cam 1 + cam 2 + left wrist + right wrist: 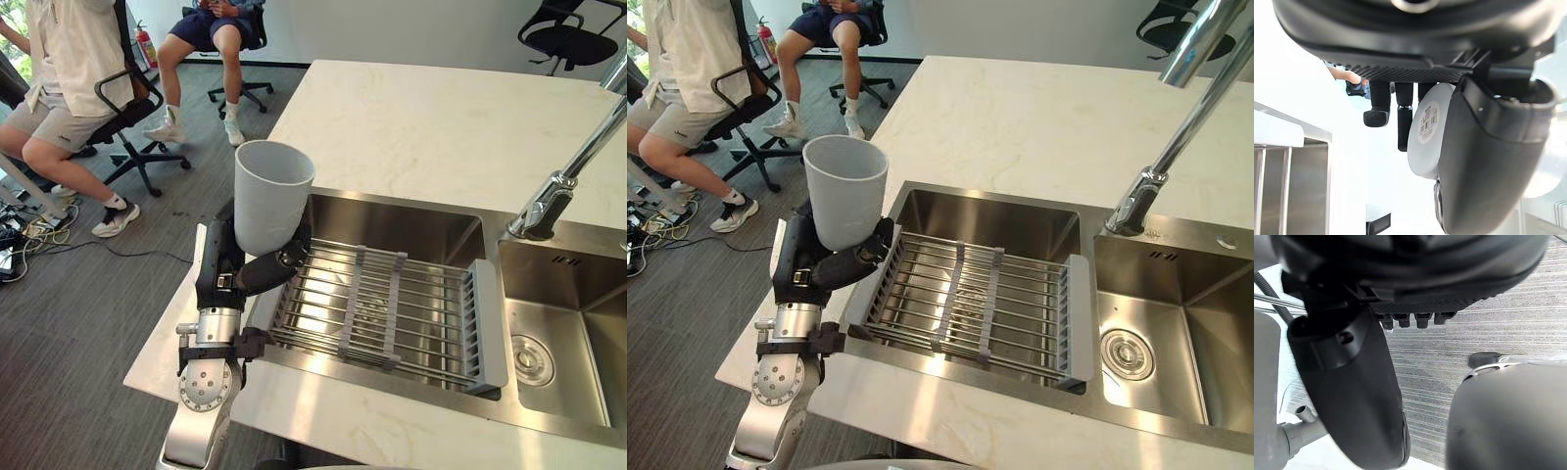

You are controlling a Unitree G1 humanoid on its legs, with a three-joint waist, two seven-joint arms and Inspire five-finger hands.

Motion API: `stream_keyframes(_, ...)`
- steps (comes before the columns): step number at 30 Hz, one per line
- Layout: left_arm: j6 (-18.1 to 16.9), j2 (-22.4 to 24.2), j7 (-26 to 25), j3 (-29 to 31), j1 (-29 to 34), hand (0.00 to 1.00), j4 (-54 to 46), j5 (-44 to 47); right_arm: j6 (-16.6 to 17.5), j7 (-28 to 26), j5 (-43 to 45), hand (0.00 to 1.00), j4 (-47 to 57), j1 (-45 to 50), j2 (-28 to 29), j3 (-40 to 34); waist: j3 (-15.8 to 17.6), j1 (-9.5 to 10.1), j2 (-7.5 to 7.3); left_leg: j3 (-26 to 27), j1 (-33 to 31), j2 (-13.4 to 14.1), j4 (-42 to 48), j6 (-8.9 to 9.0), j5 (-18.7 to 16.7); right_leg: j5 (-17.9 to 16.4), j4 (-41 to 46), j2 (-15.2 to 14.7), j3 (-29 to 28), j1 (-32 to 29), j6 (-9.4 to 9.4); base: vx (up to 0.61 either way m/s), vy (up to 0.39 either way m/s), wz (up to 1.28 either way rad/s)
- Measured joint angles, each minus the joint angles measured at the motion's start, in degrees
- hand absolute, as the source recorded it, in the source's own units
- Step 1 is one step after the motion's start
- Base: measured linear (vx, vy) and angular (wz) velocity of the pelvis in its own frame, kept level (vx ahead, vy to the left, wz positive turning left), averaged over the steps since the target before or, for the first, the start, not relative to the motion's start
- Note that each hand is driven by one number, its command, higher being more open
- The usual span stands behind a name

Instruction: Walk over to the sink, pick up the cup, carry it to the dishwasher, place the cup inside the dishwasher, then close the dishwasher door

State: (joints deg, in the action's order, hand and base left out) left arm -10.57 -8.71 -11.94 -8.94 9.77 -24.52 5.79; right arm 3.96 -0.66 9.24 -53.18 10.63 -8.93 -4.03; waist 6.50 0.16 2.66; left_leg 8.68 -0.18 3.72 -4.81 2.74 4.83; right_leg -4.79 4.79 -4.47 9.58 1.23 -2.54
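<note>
While the left eye view shows me the cup [273,196] upright at the sink's [392,230] left end, the left wrist view adds a label [1429,122] under its base. My left hand [223,266] grasps its lower part. Right hand [1400,269]: open and empty.

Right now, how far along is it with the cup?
Pickup looks done: the left robot hand grips the grey cup upright above the sink's left edge, beside the rack. The right robot hand hangs idle over the floor. Left: carrying it to the dishwasher, placing it inside, closing the door.
</note>
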Motion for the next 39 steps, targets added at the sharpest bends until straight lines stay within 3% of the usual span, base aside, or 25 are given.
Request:
stream_keyframes(5,-0.1,0.4,-0.8,-0.9,-0.4,0.0,0.0,-0.1,-0.5,0.7,-0.4,1.0,0.8,-1.0,0.1,1.1,0.4,-0.34,-0.54,-2.4,-2.5,-0.1,3.9,-0.77,-0.8,-1.8,8.2,-0.7,-4.0,-3.5,-0.39,-0.07,0.04,0.19)
stream_keyframes(7,-0.3,1.1,-1.4,-1.0,-0.9,0.0,0.0,-0.1,-0.3,0.9,-0.4,1.0,1.0,-0.9,-0.2,1.2,0.5,-0.06,-0.62,-4.8,-4.5,-0.3,5.2,-1.57,-0.9,-5.9,14.7,-1.0,-7.6,-4.8,-1.02,-0.1,-0.011,0.85)
stream_keyframes(8,-0.3,1.1,-1.7,-1.1,-0.7,0.0,0.0,0.0,-0.5,1.2,-0.4,1.0,1.0,-0.4,-0.4,3.0,0.0,0.3,-1.39,-7.3,-6.0,-1.4,6.0,-1.28,-0.2,-9.4,20.7,-0.6,-11.0,-5.2,-2.08,-0.11,-0.106,0.82)
stream_keyframes(10,-0.6,1.4,-1.9,-1.0,-0.8,0.0,-0.2,0.0,0.3,1.5,-0.5,1.0,0.9,0.1,-0.7,4.5,-0.3,1.83,-2.17,-9.3,-8.6,-2.3,7.2,-0.83,0.8,-11.7,19.9,-0.2,-13.4,-5.1,-1.88,-0.15,-0.175,0.79)
stream_keyframes(11,-0.6,2.4,-1.9,-1.3,-0.7,0.0,-0.4,0.0,0.7,2.0,-0.5,1.0,1.2,0.2,-1.0,4.8,-0.4,2.57,-1.66,-11.2,-11.2,-2.2,7.7,-0.13,2.4,-12.5,16.0,0.8,-13.9,-4.9,-0.73,-0.21,-0.186,0.68)
stream_keyframes(13,-0.6,4.7,-2.0,-3.0,-0.5,0.0,-0.4,0.0,0.7,2.7,-0.4,1.0,2.2,0.0,-2.6,4.7,-0.2,3.23,1.62,-14.9,-14.7,0.3,7.1,1.21,4.2,-9.6,13.3,4.0,-10.2,-6.1,0.45,-0.26,-0.152,0.73)
stream_keyframes(14,-0.6,4.7,-2.0,-4.3,-0.4,0.0,-0.3,0.1,0.7,3.3,-0.4,1.0,2.2,-0.4,-2.7,4.7,0.3,3.17,2.26,-15.8,-14.7,1.8,5.2,0.98,3.9,-7.9,12.1,5.3,-8.4,-5.8,1.48,-0.27,-0.132,0.67)
stream_keyframes(15,-0.6,4.6,-2.0,-5.1,-0.4,0.0,-0.2,0.1,0.7,3.5,-0.4,1.0,2.2,-0.7,-2.9,4.7,0.4,3.16,2.41,-15.6,-14.5,2.3,3.9,0.32,3.2,-6.8,10.9,5.7,-7.5,-5.4,1.99,-0.31,-0.123,0.74)
stream_keyframes(16,-0.6,3.6,-1.8,-5.9,-1.2,0.0,0.5,0.1,0.6,3.8,-0.4,1.0,2.1,-1.2,-1.7,4.6,0.9,2.91,1.33,-12.5,-14.9,2.3,3.4,-2.3,-0.7,-4.3,6.8,4.6,-5.3,-4.3,2.88,-0.27,-0.061,1.02)
stream_keyframes(17,-0.5,2.8,-1.5,-7.8,-2.9,0.0,1.4,0.2,0.6,3.7,-0.4,1.0,2.2,-1.3,-1.5,4.5,1.4,2.68,0.3,-7.4,-16.8,0.9,6.2,-2.83,-0.9,-2.6,4.6,2.5,-2.2,-3.9,2.85,-0.26,-0.044,1.25)
stream_keyframes(19,-0.6,2.8,-0.5,-10.2,-4.3,0.0,1.4,0.5,0.4,3.6,-0.4,1.0,2.0,-1.1,-1.3,4.4,1.2,1.97,-0.34,-2.4,-18.7,-1.5,12.5,-3.68,-0.9,-1.3,3.5,-0.6,2.0,-4.5,2.55,-0.22,-0.022,1.44)
stream_keyframes(20,-0.8,2.8,0.3,-11.8,-5.2,0.0,1.4,1.1,0.3,3.2,-0.4,1.0,2.0,-1.2,-1.4,4.4,0.7,1.55,-0.12,2.0,-18.3,-1.5,19.5,-4.2,-2.8,-0.2,2.7,-2.7,5.4,-4.5,1.92,-0.21,0.006,1.4)
stream_keyframes(23,-1.0,3.3,1.5,-13.3,-7.5,0.0,2.1,2.2,0.3,3.2,-0.3,1.0,2.1,-1.9,-0.5,4.4,0.0,1.08,0.88,7.0,-10.6,2.0,20.3,-1.89,-7.1,1.1,1.7,-4.4,10.4,-4.3,0.74,-0.13,0.114,1.19)
stream_keyframes(24,-1.0,3.6,1.6,-14.0,-8.5,0.0,2.8,2.6,0.3,3.2,-0.3,1.0,2.2,-2.0,-0.2,4.4,-0.8,0.54,1.9,9.4,-5.8,3.9,15.8,-0.66,-6.0,1.3,1.8,-4.6,13.0,-4.3,0.24,-0.02,0.187,1.01)
stream_keyframes(26,-1.0,4.4,2.4,-14.2,-10.4,0.0,4.6,3.2,0.3,3.2,-0.2,1.0,2.2,-2.6,0.4,3.6,-2.1,-0.09,3.82,9.1,-2.6,3.6,7.3,1.18,-5.2,2.1,1.1,-4.5,16.4,-4.0,-1.44,-0.02,0.258,0.96)
stream_keyframes(29,-0.8,2.4,2.3,-13.5,-11.0,0.0,8.6,4.4,0.3,3.2,-0.3,1.0,2.4,-3.2,3.6,3.1,-2.4,0.02,1.0,6.7,-1.2,0.9,5.2,0.87,-4.2,3.5,-1.0,-6.0,19.3,-0.8,-2.75,-0.01,0.168,0.56)
stream_keyframes(31,-0.4,1.9,2.3,-13.4,-10.3,0.0,9.4,4.4,0.3,3.1,-0.3,1.0,2.4,-3.4,4.5,3.2,-2.7,0.13,0.38,5.7,-0.6,-0.2,5.2,0.85,-4.2,3.7,-1.3,-6.9,20.3,0.7,-2.94,-0.02,0.12,0.41)
stream_keyframes(39,-0.3,2.3,4.7,-10.9,-8.2,0.0,7.9,4.3,-0.5,0.4,-0.4,1.0,2.0,-3.6,3.1,4.5,-3.1,0.61,0.07,3.9,0.4,-1.1,1.3,-0.79,-1.7,3.8,-2.2,-6.6,21.7,1.7,-3.49,-0.05,0.017,0.13)
